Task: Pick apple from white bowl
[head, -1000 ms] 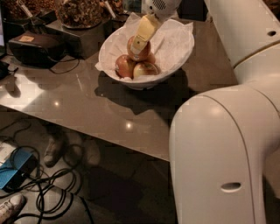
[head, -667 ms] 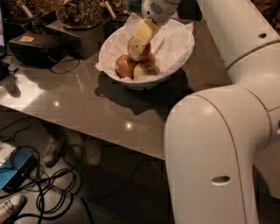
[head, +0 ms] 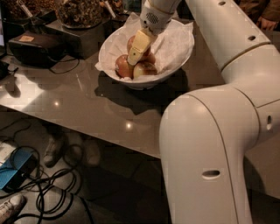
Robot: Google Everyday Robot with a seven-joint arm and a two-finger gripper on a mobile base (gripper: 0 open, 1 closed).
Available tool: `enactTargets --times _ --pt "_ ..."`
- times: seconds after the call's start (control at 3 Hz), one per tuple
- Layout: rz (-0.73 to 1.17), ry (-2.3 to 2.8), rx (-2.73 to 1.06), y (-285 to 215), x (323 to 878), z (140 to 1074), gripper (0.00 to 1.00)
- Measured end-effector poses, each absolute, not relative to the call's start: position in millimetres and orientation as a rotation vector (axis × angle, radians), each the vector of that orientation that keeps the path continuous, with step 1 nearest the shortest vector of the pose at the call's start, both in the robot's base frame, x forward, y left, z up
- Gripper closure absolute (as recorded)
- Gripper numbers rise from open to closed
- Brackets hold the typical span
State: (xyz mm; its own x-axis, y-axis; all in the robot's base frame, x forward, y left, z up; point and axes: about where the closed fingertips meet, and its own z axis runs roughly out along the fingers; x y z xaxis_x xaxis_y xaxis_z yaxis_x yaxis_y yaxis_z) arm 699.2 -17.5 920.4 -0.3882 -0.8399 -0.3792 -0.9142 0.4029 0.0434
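The white bowl [head: 141,82] stands on the dark table [head: 87,105], lined with crinkled white paper [head: 175,41]. It holds four apples. A mostly red apple [head: 124,66] lies at the front left. A yellower apple [head: 145,69] lies beside it, and two more red ones sit behind. My gripper [head: 136,51] reaches down into the bowl from the upper right. Its tip is among the apples, over the gap between the front two, and it partly hides one of the back ones.
Dark containers of nuts [head: 83,11] stand behind the bowl at the left. A black box [head: 34,43] with a cable sits at the table's left. My white arm [head: 210,153] fills the right foreground. Cables [head: 43,192] and a blue object [head: 15,169] lie on the floor below the table edge.
My gripper has dropped a little lower into the bowl, closer to the front apples. My arm's lower part has shifted in the foreground. The bowl and apples have not moved.
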Motion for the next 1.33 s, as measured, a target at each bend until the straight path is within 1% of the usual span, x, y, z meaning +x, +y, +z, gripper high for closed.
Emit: enactTargets --times 0.33,1.0,1.33 --pt "0.355 2.367 -1.529 -17.4 699.2 920.3 0.34" --pt "0.355 2.367 -1.529 -17.4 699.3 920.3 0.81" --pt "0.355 2.367 -1.529 -17.4 699.3 920.3 1.0"
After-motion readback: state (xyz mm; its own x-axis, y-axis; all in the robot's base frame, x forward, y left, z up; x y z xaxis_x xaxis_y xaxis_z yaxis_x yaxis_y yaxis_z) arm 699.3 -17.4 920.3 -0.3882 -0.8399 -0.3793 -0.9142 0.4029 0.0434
